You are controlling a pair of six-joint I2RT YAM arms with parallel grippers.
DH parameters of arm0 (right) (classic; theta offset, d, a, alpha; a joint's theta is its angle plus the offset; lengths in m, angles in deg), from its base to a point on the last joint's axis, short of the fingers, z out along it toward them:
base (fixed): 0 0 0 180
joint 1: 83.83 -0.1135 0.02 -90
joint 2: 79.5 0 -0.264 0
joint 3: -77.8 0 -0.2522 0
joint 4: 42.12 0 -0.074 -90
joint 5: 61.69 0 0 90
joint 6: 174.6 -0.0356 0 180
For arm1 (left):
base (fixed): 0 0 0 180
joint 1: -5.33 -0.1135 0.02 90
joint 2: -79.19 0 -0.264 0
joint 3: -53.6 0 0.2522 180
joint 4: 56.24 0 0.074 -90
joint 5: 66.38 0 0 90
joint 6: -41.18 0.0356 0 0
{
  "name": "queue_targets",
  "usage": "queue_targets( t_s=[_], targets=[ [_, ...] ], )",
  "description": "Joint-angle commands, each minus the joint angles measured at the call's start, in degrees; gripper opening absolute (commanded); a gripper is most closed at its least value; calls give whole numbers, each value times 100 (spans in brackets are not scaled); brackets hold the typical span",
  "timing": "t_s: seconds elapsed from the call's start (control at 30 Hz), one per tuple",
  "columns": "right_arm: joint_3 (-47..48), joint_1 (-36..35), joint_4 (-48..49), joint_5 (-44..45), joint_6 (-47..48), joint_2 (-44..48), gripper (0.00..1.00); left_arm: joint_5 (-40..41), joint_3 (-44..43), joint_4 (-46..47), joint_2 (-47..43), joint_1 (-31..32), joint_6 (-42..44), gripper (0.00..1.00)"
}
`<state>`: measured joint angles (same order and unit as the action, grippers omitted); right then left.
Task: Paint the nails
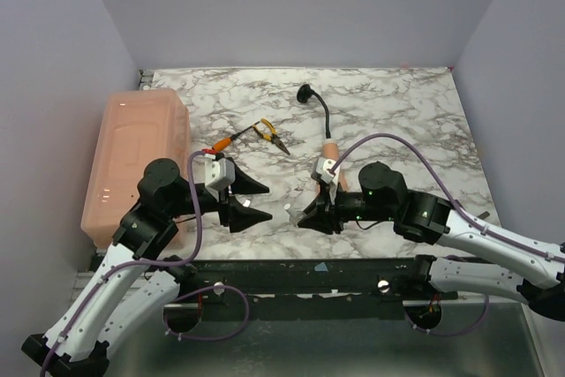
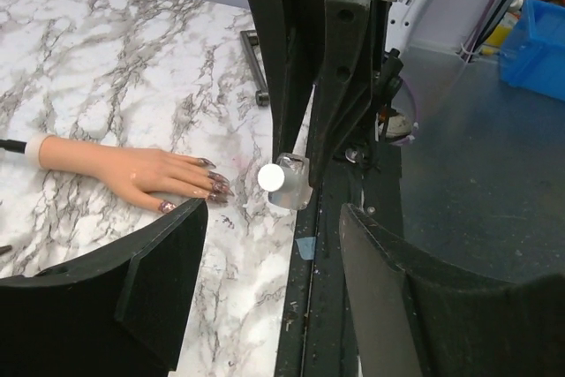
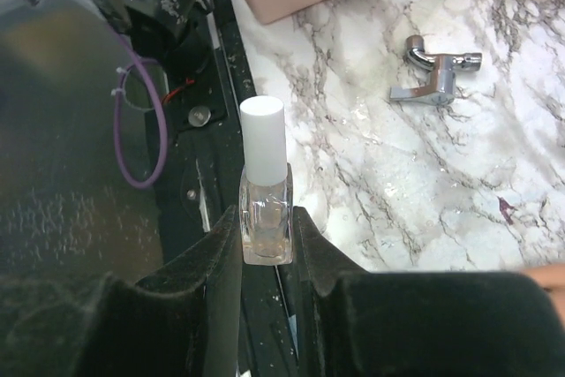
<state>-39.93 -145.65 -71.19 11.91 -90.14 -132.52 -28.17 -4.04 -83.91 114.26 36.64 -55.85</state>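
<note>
Marble tabletop: white with grey veining, walled by plain pale panels on three sides, with a black rail along its near edge.
Right gripper: clamped on a small glass bottle, one finger pressed to each flat side.
Bottle position: the clear body sat between the fingertips, and the white cap stuck out beyond them toward the left arm.
Left gripper: jaws stood well apart with nothing between them. Its fingertips faced the cap, near it but not touching.
Mannequin hand: flesh-coloured, it lay palm down on the marble close to the near edge. Its wrist stub joined a black gooseneck that curved away toward the back of the table.
Nails: dark purplish-grey, on fingertips that rested on the marble and pointed toward the near edge. They were near the held bottle but apart from it.
Pink bin: salmon-coloured plastic, at the table's left edge beside the left arm.
Pliers: yellow-handled, they lay mid-table behind the grippers, with an orange-handled tool just to their left.
Metal tap: small and silvery, it lay on the marble beyond the bottle's cap in the right wrist view.
Purple cable: ran in loops along both arms.
</note>
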Motion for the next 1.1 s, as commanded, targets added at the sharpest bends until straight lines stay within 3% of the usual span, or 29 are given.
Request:
queue_targets(
  t_s=[0.0, 0.3, 1.07],
  targets=[
    [492, -28, -774, -604, 492, -189, 0, -358, 13, -10, 92, 15, 367, 62],
    [551, -28, -446, -1256, 937, -420, 0, -675, 34, -96, 261, 15, 498, 61],
    [1366, -26, -464, -1496, 1231, -1314, 0, -876, 291, -23, 92, 24, 234, 52]
  ],
)
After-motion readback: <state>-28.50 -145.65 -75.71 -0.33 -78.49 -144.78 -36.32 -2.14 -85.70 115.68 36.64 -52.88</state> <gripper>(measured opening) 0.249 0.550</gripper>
